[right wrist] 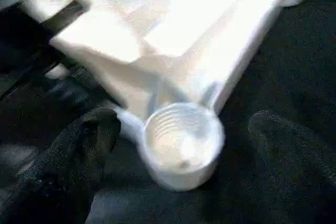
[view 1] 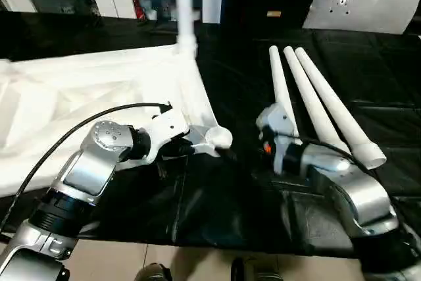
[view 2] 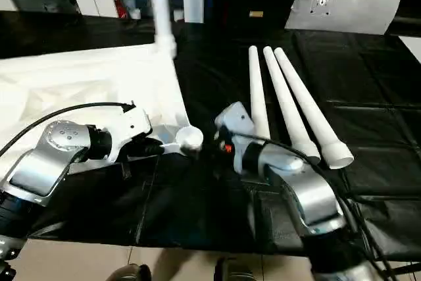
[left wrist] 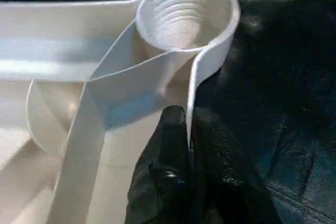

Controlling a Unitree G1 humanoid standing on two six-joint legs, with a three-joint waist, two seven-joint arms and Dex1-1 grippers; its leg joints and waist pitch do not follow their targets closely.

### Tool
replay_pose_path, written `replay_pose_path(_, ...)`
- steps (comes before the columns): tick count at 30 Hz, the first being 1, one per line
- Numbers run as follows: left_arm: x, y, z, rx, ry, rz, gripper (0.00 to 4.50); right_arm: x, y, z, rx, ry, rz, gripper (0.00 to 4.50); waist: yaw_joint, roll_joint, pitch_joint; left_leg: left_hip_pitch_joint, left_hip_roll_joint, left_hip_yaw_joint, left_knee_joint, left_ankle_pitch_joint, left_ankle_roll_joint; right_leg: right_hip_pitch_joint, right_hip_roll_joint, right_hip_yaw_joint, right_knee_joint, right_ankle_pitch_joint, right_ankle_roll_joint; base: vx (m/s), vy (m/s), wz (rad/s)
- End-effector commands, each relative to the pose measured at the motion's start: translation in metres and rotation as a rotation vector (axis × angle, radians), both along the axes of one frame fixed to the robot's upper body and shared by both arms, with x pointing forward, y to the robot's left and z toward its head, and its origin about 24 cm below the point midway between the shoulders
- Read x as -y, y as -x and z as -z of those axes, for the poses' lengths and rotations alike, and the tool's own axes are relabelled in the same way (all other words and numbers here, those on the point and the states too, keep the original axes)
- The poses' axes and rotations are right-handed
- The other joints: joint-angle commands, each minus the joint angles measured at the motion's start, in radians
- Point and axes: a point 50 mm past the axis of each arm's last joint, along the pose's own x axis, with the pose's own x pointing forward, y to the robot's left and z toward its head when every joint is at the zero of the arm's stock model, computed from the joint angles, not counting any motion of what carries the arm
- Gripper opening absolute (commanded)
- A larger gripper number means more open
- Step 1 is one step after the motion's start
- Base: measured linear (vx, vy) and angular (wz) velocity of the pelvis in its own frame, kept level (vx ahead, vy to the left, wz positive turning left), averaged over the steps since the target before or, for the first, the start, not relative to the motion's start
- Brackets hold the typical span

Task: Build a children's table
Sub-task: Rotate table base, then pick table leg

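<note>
My left gripper (left wrist: 188,129) pinches the table top (view 1: 79,90) rim beside the corner socket (left wrist: 184,14). My right gripper (right wrist: 178,129) is released. A weak pinch could slip.

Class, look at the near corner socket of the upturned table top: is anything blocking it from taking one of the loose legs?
Nothing visible blocks it. The corner socket is open and empty. The left pincer grips the top's rim beside it, not over it. The right pincer straddles it, open. Three loose legs lie apart on the black mat.
</note>
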Motion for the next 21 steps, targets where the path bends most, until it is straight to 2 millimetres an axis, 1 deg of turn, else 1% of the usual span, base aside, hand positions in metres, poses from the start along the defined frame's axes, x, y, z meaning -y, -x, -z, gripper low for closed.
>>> replay_pose_path(1,-0.003,0.003,0.01,-0.008,-0.026,0.001,0.06,0.008,-0.009,-0.004,0.001,0.01,0.113,4.5,0.004,0.005,-0.076,0.005,0.001,0.002,-0.061,-0.135,0.0,0.063,-0.043,0.033,-0.068,-0.155,-0.201,0.0,0.0,0.0)
replay_pose_path(2,0.0,0.003,0.007,0.024,-0.002,0.025,0.06,0.009,-0.015,-0.005,0.002,0.01,0.173,4.5,0.004,0.005,-0.077,0.006,0.002,0.002,-0.061,-0.134,0.0,0.063,-0.043,0.032,-0.068,-0.148,-0.201,0.0,0.0,0.0)
replay_pose_path(3,0.0,0.003,0.007,0.024,-0.002,0.025,0.32,0.009,-0.015,-0.005,0.002,0.01,0.173,4.5,0.004,0.006,-0.076,0.005,0.001,0.002,-0.061,-0.126,-0.002,0.063,-0.044,0.032,-0.067,-0.142,-0.203,0.0,0.0,0.0)
replay_pose_path(5,0.001,0.002,-0.001,0.066,0.055,0.041,0.62,0.013,-0.031,-0.008,-0.041,0.036,0.324,4.5,0.003,0.008,-0.078,0.008,0.0,0.005,-0.061,-0.123,-0.013,0.062,-0.042,0.033,-0.065,-0.124,-0.205,0.0,0.0,0.0)
replay_pose_path(6,0.0,0.003,-0.003,0.076,0.063,0.046,0.62,0.014,-0.035,-0.008,-0.053,0.05,0.36,4.5,0.002,0.008,-0.077,0.007,-0.001,0.003,-0.061,-0.117,-0.018,0.063,-0.043,0.033,-0.063,-0.121,-0.208,0.0,0.0,0.0)
replay_pose_path(7,-0.001,0.002,-0.004,0.082,0.069,0.047,0.7,0.016,-0.039,-0.009,-0.061,0.061,0.387,4.5,0.003,0.007,-0.079,0.01,-0.001,0.006,-0.061,-0.115,-0.024,0.062,-0.04,0.033,-0.064,-0.113,-0.209,0.0,0.0,0.0)
replay_pose_path(8,-0.002,0.003,-0.009,0.101,0.093,0.045,0.83,0.02,-0.047,-0.011,-0.081,0.101,0.458,4.5,0.001,0.005,-0.078,0.009,-0.002,0.007,-0.061,-0.109,-0.031,0.063,-0.04,0.034,-0.06,-0.101,-0.212,0.0,0.0,0.0)
replay_pose_path(9,-0.002,0.003,-0.009,0.101,0.093,0.045,0.94,0.02,-0.047,-0.011,-0.081,0.101,0.458,4.5,0.001,0.005,-0.078,0.009,-0.002,0.007,-0.061,-0.109,-0.031,0.063,-0.04,0.034,-0.06,-0.101,-0.212,0.0,0.0,0.0)
replay_pose_path(10,-0.003,0.004,-0.012,0.109,0.108,0.042,1.02,0.026,-0.055,-0.012,-0.112,0.134,0.534,4.5,0.005,0.008,-0.078,0.011,-0.001,0.008,-0.06,-0.111,-0.034,0.063,-0.042,0.034,-0.059,-0.097,-0.204,0.0,0.0,0.0)
replay_pose_path(11,-0.003,0.004,-0.012,0.109,0.108,0.042,1.08,0.026,-0.055,-0.012,-0.112,0.134,0.534,4.5,0.003,0.004,-0.078,0.011,-0.001,0.009,-0.06,-0.105,-0.035,0.064,-0.041,0.035,-0.059,-0.092,-0.204,0.0,0.0,0.0)
replay_pose_path(12,-0.004,0.006,-0.014,0.109,0.114,0.045,1.08,0.029,-0.058,-0.012,-0.131,0.151,0.573,4.5,0.003,0.002,-0.078,0.011,-0.001,0.009,-0.061,-0.101,-0.036,0.064,-0.041,0.034,-0.058,-0.087,-0.203,0.0,0.0,0.0)
replay_pose_path(13,-0.005,0.008,-0.016,0.101,0.121,0.043,1.25,0.034,-0.062,-0.013,-0.144,0.166,0.618,4.5,0.004,0.003,-0.078,0.011,-0.001,0.01,-0.06,-0.1,-0.037,0.064,-0.041,0.035,-0.056,-0.084,-0.2,0.0,0.0,0.0)
replay_pose_path(14,-0.006,0.012,-0.017,0.091,0.128,0.053,1.25,0.037,-0.066,-0.013,-0.16,0.18,0.653,4.5,0.002,0.0,-0.08,0.01,-0.001,0.011,-0.059,-0.092,-0.037,0.066,-0.041,0.035,-0.054,-0.075,-0.201,0.0,0.0,0.0)
replay_pose_path(15,-0.006,0.017,-0.019,0.084,0.134,0.061,1.34,0.041,-0.068,-0.013,-0.173,0.196,0.682,4.5,0.003,0.002,-0.08,0.01,-0.002,0.011,-0.059,-0.088,-0.036,0.065,-0.041,0.034,-0.053,-0.071,-0.2,0.0,0.0,0.0)
replay_pose_path(16,-0.006,0.02,-0.02,0.081,0.139,0.067,1.39,0.043,-0.069,-0.013,-0.185,0.207,0.702,4.5,0.003,-0.001,-0.077,0.008,-0.002,0.012,-0.059,-0.09,-0.036,0.065,-0.041,0.035,-0.053,-0.076,-0.197,0.0,0.0,0.0)
replay_pose_path(17,-0.006,0.02,-0.02,0.081,0.139,0.067,1.55,0.043,-0.069,-0.013,-0.185,0.207,0.702,4.5,0.002,0.001,-0.077,0.01,-0.002,0.013,-0.059,-0.093,-0.035,0.064,-0.04,0.034,-0.054,-0.082,-0.193,0.0,0.0,0.0)
replay_pose_path(20,-0.005,0.032,-0.025,0.054,0.179,0.054,1.55,0.048,-0.068,-0.009,-0.251,0.227,0.729,4.5,0.001,0.0,-0.076,0.01,0.0,0.013,-0.059,-0.094,-0.034,0.065,-0.04,0.035,-0.051,-0.075,-0.188,0.0,0.0,0.0)
replay_pose_path(21,-0.005,0.033,-0.026,0.053,0.181,0.053,1.55,0.048,-0.067,-0.009,-0.254,0.227,0.73,4.5,0.001,-0.002,-0.075,0.009,0.0,0.013,-0.059,-0.093,-0.031,0.065,-0.04,0.035,-0.053,-0.076,-0.187,0.0,0.0,0.0)
